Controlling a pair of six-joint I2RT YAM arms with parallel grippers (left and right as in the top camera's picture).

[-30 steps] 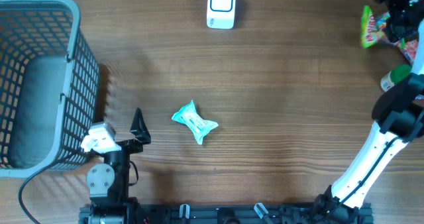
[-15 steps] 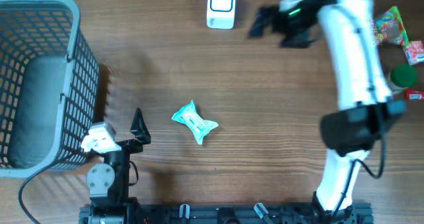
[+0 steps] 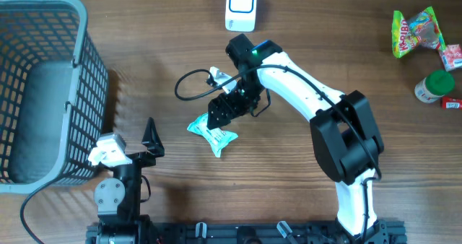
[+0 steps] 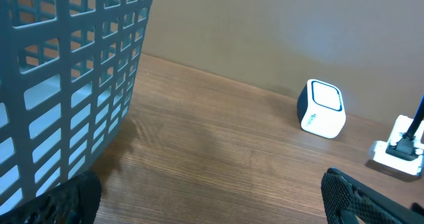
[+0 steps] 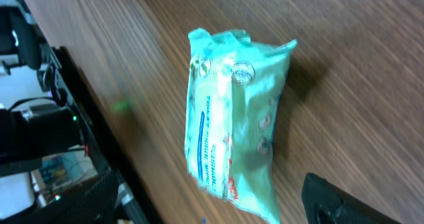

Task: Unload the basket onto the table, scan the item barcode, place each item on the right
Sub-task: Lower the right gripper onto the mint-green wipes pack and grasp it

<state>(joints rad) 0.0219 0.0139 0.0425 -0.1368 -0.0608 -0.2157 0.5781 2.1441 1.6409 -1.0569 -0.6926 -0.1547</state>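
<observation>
1. Wipes packet [image 3: 213, 133]: teal, lying flat on the table [image 3: 303, 172], mid-table, well apart from the white scanner [image 3: 241, 7] at the far edge.
2. Progress, as judged: early. Packet not yet lifted and nothing presented to the scanner. Left to do: grasp, carry, turn the barcode to the scanner window.
3. Right gripper [image 3: 219, 116]: hovers just over the packet's upper end. Wrist view shows its fingers [image 5: 331, 197] spread wide either side of the packet, pinching nothing. Cannot tell whether they touch it.
4. Left gripper [image 3: 130, 146]: spread, empty, parked beside the basket [image 3: 43, 6].
</observation>
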